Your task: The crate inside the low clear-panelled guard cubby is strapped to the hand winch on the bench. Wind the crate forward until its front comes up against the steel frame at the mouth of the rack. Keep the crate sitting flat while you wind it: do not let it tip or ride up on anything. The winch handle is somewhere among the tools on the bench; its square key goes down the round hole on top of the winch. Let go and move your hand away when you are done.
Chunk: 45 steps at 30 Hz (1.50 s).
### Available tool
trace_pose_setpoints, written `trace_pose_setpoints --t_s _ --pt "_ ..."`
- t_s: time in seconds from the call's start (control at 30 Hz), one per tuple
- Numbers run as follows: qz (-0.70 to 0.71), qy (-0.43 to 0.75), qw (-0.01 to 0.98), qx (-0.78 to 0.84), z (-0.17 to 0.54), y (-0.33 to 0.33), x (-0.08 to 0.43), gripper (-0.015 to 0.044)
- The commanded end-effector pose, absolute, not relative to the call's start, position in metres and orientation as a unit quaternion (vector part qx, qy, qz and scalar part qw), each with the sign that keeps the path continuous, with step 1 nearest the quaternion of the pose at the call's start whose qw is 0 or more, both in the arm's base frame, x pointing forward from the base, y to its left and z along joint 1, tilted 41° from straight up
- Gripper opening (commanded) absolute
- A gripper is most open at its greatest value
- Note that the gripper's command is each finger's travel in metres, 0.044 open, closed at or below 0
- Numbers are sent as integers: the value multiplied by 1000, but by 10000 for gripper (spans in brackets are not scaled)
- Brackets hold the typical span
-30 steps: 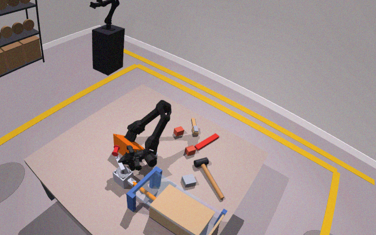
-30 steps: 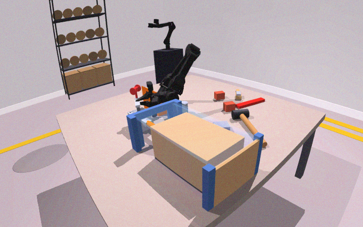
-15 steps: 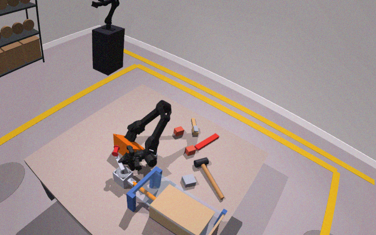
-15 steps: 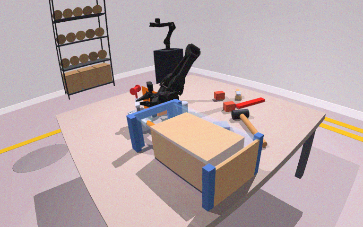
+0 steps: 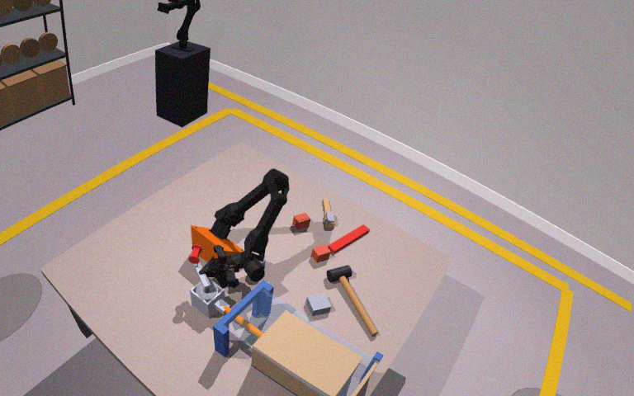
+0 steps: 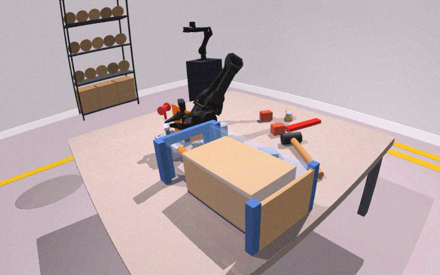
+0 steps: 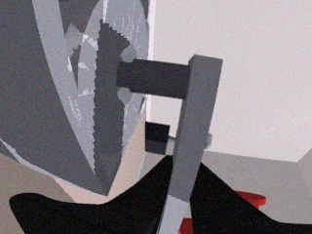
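Crate sits short of the blue frame; gripper, nearly closed, apparently grips the winch handle.

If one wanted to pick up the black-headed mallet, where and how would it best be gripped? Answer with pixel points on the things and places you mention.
Probably by the wooden handle [image 5: 358, 306] [image 6: 302, 150], near the black head [image 5: 339, 273] [image 6: 291, 138], from above, fingers across it: it lies flat, long and slim, while the head looks thicker.
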<state>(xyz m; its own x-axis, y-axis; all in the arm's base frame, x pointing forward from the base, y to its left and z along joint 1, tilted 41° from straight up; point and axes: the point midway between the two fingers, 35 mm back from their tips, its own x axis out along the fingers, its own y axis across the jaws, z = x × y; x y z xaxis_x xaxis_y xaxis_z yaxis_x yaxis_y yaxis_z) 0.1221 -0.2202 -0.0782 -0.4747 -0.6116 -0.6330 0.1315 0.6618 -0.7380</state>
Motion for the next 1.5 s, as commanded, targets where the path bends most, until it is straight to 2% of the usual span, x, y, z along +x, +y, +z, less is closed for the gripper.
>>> trace_pose_setpoints --t_s 0.0,0.7,1.0,1.47 --pt "-380 770 488 -156 -78 -220 122 0" --pt "-380 770 488 -156 -79 -219 122 0" --pt "-381 770 488 -156 -79 -220 122 236" --pt "-381 770 488 -156 -79 -220 122 240"
